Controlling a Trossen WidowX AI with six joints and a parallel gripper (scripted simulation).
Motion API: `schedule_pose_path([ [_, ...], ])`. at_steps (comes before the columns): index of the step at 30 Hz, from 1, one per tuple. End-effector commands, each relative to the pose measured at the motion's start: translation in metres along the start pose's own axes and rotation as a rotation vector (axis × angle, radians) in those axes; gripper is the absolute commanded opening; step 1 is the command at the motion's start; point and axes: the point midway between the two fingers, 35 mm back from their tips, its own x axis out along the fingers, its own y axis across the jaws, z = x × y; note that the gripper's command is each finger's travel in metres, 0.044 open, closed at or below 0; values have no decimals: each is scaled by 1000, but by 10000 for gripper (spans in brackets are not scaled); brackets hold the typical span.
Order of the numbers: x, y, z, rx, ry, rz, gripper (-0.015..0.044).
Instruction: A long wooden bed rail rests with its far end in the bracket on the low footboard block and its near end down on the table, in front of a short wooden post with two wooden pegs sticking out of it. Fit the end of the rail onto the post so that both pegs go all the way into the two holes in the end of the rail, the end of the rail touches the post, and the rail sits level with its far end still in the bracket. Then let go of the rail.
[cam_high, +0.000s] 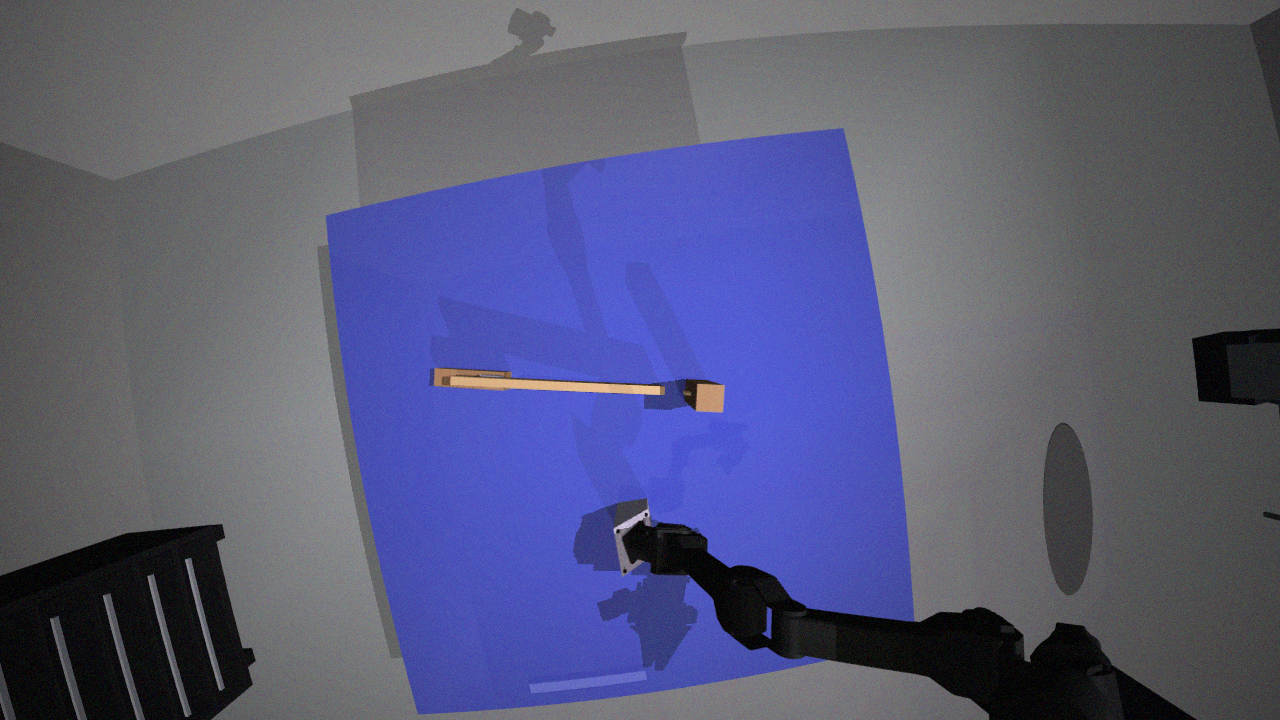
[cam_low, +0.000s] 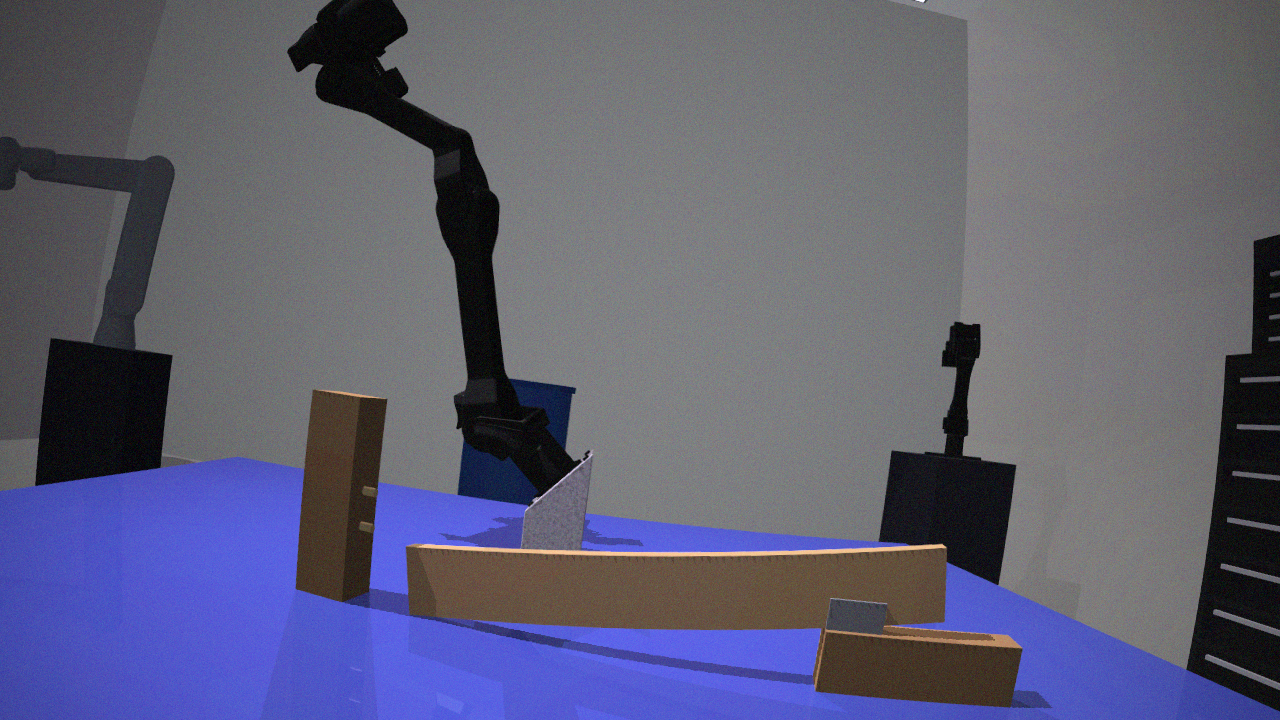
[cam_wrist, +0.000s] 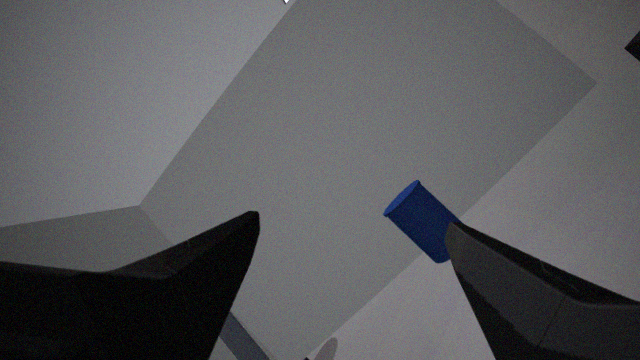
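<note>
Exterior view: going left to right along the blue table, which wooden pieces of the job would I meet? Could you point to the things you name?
Upright post (cam_high: 709, 397) (cam_low: 329, 497), two pegs (cam_low: 367, 491), long rail (cam_high: 572, 386) (cam_low: 662, 591). The footboard block overlaps the rail's right part, so it is left out.
</note>
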Motion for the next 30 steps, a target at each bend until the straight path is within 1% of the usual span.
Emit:
schedule_pose_path([
  [1,0,0,-1,-3,2,1,426],
  [2,1,0,-4,-12,7,2,440],
  [6,5,1,-34,-108,63,21,440],
  [11,6,1,-94,-288,177,73,440],
  [16,-8,-6,-171,-508,334,166,440],
  [19,-26,-13,-215,-624,433,226,440],
  [23,-58,-26,-267,-763,567,323,440],
  [30,-137,-53,-337,-979,794,540,440],
])
